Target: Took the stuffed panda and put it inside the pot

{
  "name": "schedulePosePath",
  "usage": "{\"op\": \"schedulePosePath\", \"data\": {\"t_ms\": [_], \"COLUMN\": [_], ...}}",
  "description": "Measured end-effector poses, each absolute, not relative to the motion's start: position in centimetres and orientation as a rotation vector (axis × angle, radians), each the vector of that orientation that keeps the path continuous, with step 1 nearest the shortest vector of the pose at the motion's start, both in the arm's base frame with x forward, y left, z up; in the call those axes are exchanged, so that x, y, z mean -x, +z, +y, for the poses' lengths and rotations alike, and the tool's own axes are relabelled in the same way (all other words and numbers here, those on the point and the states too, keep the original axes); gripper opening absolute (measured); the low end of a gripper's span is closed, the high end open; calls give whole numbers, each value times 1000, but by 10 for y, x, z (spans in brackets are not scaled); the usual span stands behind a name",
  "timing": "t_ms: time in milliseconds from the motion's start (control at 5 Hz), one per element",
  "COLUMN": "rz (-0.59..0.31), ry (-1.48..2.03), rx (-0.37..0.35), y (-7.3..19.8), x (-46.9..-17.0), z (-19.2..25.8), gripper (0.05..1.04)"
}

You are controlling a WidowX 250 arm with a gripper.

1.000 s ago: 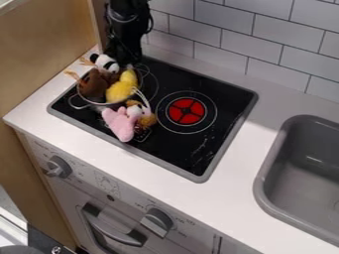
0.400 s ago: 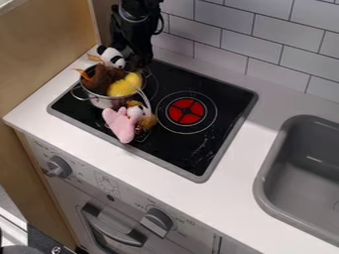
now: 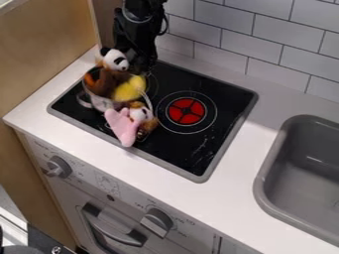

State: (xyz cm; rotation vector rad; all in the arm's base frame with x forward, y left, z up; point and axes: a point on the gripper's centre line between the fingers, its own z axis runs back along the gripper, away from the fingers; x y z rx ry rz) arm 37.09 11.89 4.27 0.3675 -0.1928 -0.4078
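Hangs with the claw (image 3: 140, 67) at eleven o'clock in the view, just beside the stuffed panda (image 3: 114, 59); cannot tell whether spread, closed or gripping. Shows the panda's head above the twelve-o'clock side of the pot (image 3: 102, 103), behind the brown toy (image 3: 104, 83) and yellow toy (image 3: 130, 89). Seems mostly done with bringing the panda to the pot; cannot judge its depth inside. Probably needs settling lower, then backing the claw away, without nudging the pink toy (image 3: 121, 126) at six o'clock.
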Motion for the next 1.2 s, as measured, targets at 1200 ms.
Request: {"op": "schedulePosePath", "data": {"t_ms": [1200], "rz": [-228], "ry": [-353], "rx": [-124], "y": [44], "x": [-361], "z": [108], "gripper": [998]}}
